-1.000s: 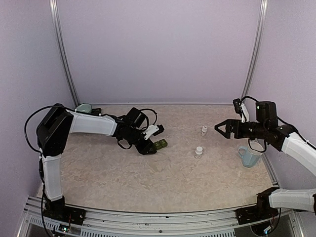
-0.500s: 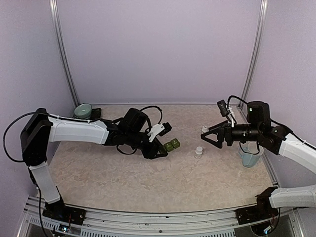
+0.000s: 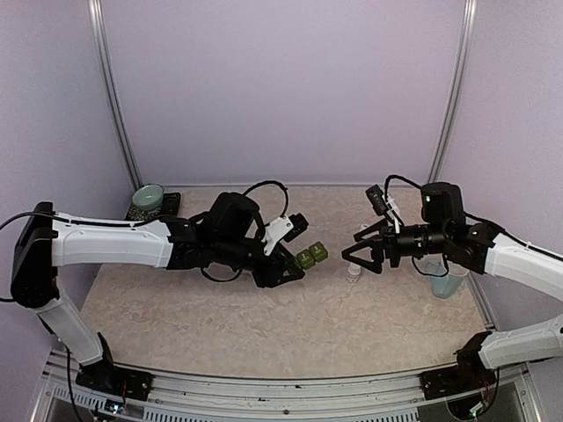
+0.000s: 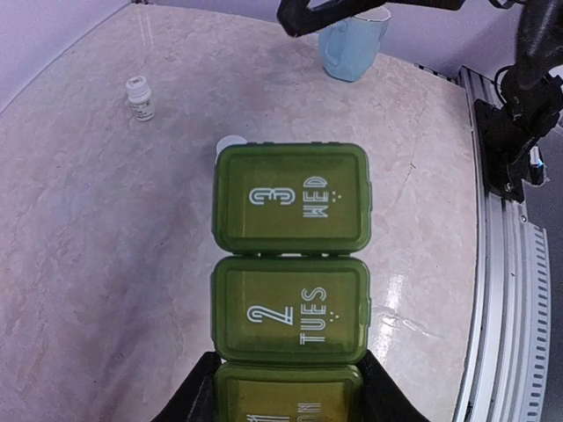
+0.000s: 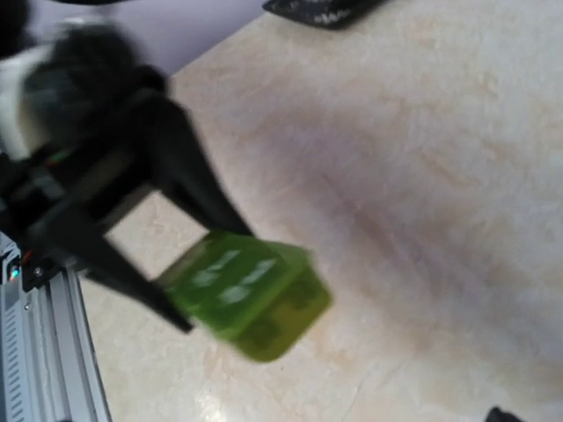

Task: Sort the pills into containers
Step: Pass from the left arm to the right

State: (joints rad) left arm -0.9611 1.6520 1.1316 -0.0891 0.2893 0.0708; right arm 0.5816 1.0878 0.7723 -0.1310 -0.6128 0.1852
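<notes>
My left hand (image 3: pixel 286 266) is clamped on one end of the containers (image 3: pixel 310 256), a dark green strip of three joined square compartments. On the left wrist camera the strip (image 4: pixel 290 264) runs straight away from the fingers (image 4: pixel 189 400), which pinch the nearest compartment from both sides. All three lids are down. The far one reads "3 WED", the middle one "2 TUES", and the nearest label is cut off at the frame edge. The strip sits out over the middle of the table (image 3: pixel 264 325) and looks lifted off it.

My right hand (image 3: pixel 354 252) has its jaws spread wide with nothing between them, pointing toward the strip from the right and near its free end. The right wrist picture is blurred, but I can make out the green strip (image 5: pixel 251 294) held in the other arm's dark fingers.

A small white bottle (image 4: pixel 139 97) stands on the table, and a white cap (image 4: pixel 230 145) peeks out beside the far compartment. The pale blue mug (image 3: pixel 444 281) is at the right, the pale green bowl (image 3: pixel 148 195) at the far left.
</notes>
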